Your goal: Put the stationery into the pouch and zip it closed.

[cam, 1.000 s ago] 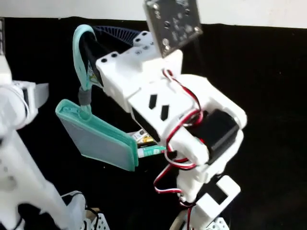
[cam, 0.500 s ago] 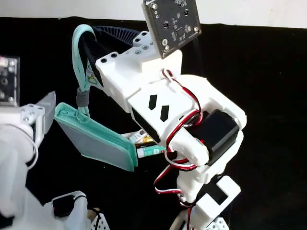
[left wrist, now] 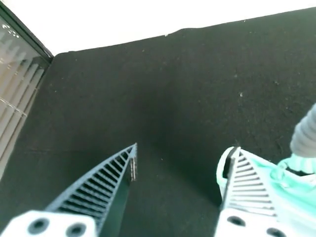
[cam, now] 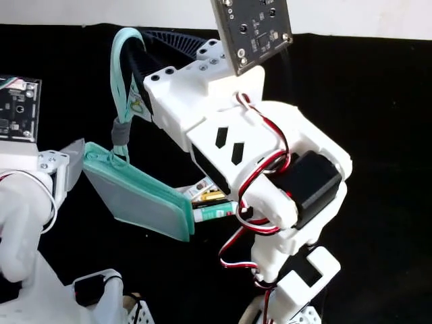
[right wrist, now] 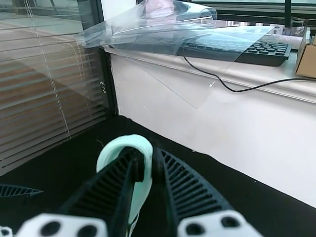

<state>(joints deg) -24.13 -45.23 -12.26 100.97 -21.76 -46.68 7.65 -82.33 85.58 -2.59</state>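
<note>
The right claw (right wrist: 147,159) is pinched narrow on the teal strap loop (right wrist: 121,148) of the pouch (cam: 138,199). The pouch slopes down to the right beneath it. Whether it is clear of the black table (cam: 385,101) cannot be told. The left claw (left wrist: 185,148) stands wide open at the pouch's left corner. One finger (left wrist: 242,182) touches that corner and the other is over bare table. Stationery lies beside the pouch's right end, under the right arm.

Black cloth-covered table (left wrist: 173,98), stationery (cam: 216,212) seemingly lying on it, white wall (left wrist: 123,19) along its far edge
</note>
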